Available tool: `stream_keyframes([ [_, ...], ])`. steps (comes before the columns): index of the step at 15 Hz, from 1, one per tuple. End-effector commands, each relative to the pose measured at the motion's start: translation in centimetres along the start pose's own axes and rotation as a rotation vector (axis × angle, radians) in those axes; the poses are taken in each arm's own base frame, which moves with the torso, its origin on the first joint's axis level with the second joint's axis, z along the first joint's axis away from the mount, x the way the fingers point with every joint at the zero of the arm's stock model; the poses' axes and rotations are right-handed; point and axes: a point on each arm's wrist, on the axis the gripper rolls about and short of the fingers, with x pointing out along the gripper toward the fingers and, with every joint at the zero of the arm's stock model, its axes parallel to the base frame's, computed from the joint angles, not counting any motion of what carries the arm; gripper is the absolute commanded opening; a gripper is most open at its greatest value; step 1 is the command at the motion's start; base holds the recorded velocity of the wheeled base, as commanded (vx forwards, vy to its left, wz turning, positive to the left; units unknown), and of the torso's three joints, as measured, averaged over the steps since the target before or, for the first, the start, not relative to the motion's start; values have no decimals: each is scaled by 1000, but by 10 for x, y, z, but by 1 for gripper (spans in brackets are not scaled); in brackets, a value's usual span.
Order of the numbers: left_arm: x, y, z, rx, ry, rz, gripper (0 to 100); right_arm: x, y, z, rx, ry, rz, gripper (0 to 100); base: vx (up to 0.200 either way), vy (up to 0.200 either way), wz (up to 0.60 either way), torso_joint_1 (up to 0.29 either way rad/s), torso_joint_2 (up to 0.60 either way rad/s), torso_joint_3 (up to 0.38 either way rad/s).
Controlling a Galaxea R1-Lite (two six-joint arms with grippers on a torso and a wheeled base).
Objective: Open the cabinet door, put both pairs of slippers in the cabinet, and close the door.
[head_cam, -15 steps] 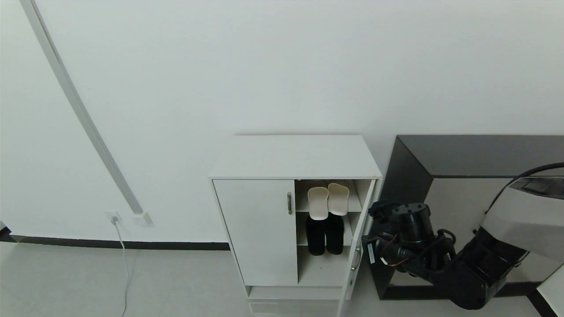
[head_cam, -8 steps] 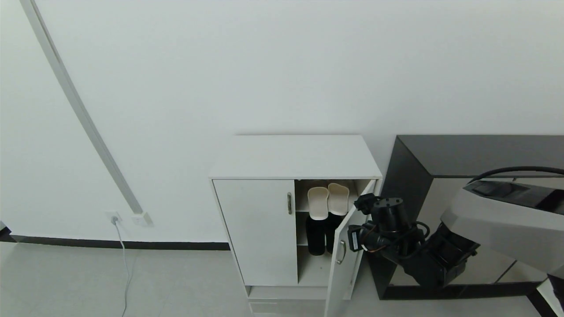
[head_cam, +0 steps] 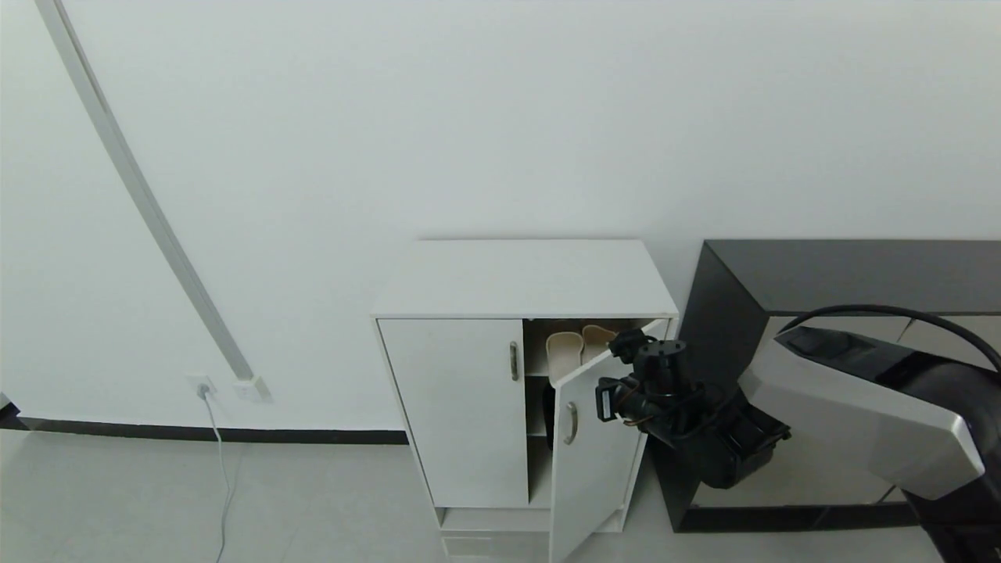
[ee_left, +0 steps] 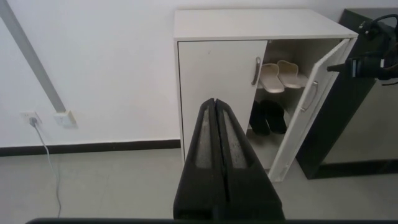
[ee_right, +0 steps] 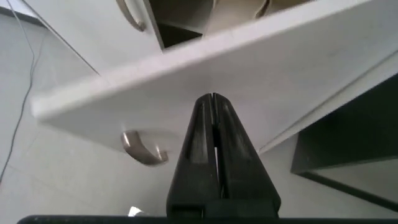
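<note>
While the right gripper (ee_right: 212, 98), fingers pressed together on nothing, sets its tips against the outer face of the white cabinet door (head_cam: 590, 457), that door stands partly ajar with its curved metal handle (head_cam: 572, 423) near the tips. Beyond the door, inside the white cabinet (head_cam: 524, 277), beige slippers (head_cam: 565, 348) lie on a shelf above black slippers (ee_left: 268, 117); the left gripper (ee_left: 215, 104), likewise closed and empty, hangs well back from the cabinet. A dark unit (head_cam: 821, 274) stands just beside the right gripper against the white wall (head_cam: 500, 117), on a pale grey floor (head_cam: 117, 500).
</note>
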Motion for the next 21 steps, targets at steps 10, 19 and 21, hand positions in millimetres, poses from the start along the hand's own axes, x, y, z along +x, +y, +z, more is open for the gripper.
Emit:
stream_keyframes([
  [10, 0, 0, 0, 1, 1, 0, 0, -74, -4, -14, 50, -3, 121, 0, 120, 0, 0, 0, 0, 3],
  [19, 0, 0, 0, 0, 1, 0, 0, -88, -7, -32, 46, 16, 149, 0, 44, 0, 0, 2, 1, -1],
  [21, 0, 0, 0, 0, 1, 0, 0, -80, -6, -30, 47, -1, 150, 0, 0, 0, 0, 0, 0, 0],
])
